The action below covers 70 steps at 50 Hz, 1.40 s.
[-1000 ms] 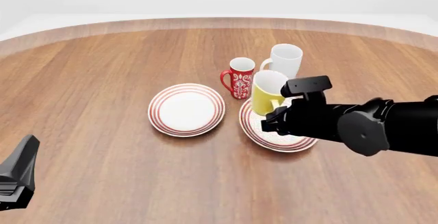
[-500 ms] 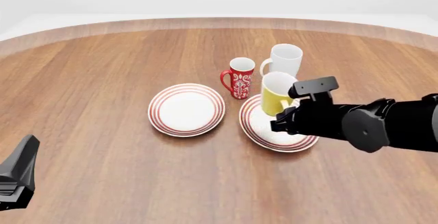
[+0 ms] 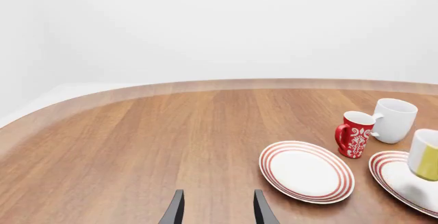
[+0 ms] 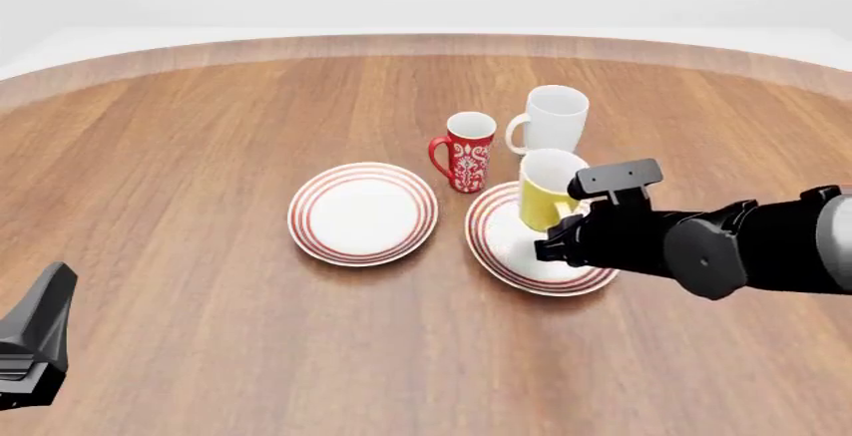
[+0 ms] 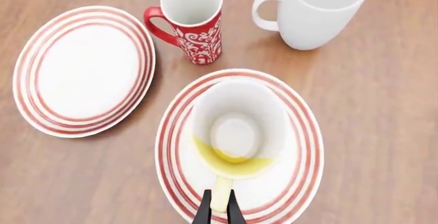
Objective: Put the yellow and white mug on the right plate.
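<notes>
The yellow and white mug hangs upright over the middle of the right plate, its white inside facing up. In the right wrist view my right gripper is shut on the mug's yellow handle, with the plate's red rings all around the mug. The left wrist view shows the mug a little above the plate, casting a shadow on it. My left gripper stands open with nothing in it, far off at the table's near left.
The left plate lies beside the right one. A red white-patterned mug and a taller white mug stand close behind the right plate. My right arm reaches in from the right.
My right gripper has carried the yellow mug a little to the right and lower, from the plate's far left rim to over its middle. The left arm has not moved.
</notes>
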{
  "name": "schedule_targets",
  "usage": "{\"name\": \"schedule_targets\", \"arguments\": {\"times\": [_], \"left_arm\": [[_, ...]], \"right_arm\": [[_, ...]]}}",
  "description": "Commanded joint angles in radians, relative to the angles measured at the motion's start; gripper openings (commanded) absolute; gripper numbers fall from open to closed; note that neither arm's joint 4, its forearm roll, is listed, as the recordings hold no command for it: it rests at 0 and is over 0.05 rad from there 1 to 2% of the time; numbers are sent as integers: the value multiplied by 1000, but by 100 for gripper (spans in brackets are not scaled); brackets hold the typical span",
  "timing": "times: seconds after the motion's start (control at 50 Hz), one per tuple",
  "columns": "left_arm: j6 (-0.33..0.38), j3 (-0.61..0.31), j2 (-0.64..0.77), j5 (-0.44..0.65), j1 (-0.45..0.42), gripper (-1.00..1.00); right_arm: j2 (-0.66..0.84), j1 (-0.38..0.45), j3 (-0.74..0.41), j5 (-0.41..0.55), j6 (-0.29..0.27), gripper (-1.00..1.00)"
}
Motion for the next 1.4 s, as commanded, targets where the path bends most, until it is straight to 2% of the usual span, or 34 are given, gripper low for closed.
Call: {"name": "schedule_targets", "arguments": {"times": [0.02, 0.5, 0.52, 0.98, 1.2, 1.4], "left_arm": [[0, 0, 0, 0, 0, 100], [0, 0, 0, 0, 0, 100], [0, 0, 0, 0, 0, 100], [0, 0, 0, 0, 0, 100], [0, 0, 0, 0, 0, 100], [0, 0, 0, 0, 0, 100]], "right_arm": [[35, -10, 3, -31, -2, -100], [40, -21, -12, -14, -17, -100], [43, -21, -13, -13, -18, 100], [-32, 6, 25, 16, 12, 100], [-238, 31, 42, 142, 14, 100], [-340, 76, 33, 208, 22, 100]]}}
